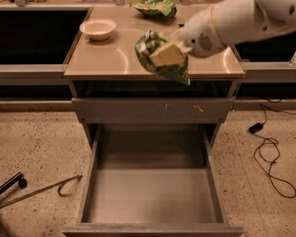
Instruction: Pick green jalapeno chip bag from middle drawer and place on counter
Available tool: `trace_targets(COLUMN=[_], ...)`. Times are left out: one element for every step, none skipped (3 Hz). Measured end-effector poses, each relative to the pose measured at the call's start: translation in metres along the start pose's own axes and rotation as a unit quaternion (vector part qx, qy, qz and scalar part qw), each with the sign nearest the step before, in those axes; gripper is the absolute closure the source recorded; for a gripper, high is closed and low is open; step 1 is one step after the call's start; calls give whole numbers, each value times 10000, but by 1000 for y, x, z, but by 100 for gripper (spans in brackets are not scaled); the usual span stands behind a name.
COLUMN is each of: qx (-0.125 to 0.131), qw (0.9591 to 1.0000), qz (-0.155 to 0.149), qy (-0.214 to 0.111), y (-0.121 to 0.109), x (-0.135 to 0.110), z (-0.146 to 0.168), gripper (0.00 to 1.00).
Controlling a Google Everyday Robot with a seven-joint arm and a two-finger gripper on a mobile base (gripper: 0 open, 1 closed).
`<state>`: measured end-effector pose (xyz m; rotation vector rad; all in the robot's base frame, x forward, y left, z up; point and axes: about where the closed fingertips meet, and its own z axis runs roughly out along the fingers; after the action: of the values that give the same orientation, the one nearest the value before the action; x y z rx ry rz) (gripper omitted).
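A thin metal rod (37, 192) with a hooked end lies on the speckled floor (34, 142) at the far left, beside a dark bar (7, 185). Above it, on the back left part of the counter (113, 58), sits a pale bowl (97, 28), well apart from everything else on the glossy top.

Below the counter, a closed drawer front (153, 110) shows pale scratches. Under that, the drawer (153, 196) is pulled far out toward the camera, with its smooth grey floor and tall side walls in full view.

Near the middle, the bag (147, 47) hangs in the air above the front part of the counter, right of its middle. It is crumpled and tilted, and its lower corner reaches down past the counter's front edge. It is out of the drawer and does not appear to rest on the counter. The tool (166, 54) pinches it, with a tan finger pad (164, 56) pressed flat against the foil.

Behind, at the counter's back edge, lies a second bag (156, 7), puffier, with a pale patch.

The white arm (237, 19) reaches in from the upper right. On the floor at the right, a black cable (272, 158) runs in loops.
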<state>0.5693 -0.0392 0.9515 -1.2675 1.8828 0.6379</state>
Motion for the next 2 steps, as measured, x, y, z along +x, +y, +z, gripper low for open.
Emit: trace_targets(qx=[743,1408], qw=[9960,9859], qz=[-378,-700], qy=[-313,-573], y=[-55,-111], x=[-65,-115], z=[-24,-35], gripper=[100,100])
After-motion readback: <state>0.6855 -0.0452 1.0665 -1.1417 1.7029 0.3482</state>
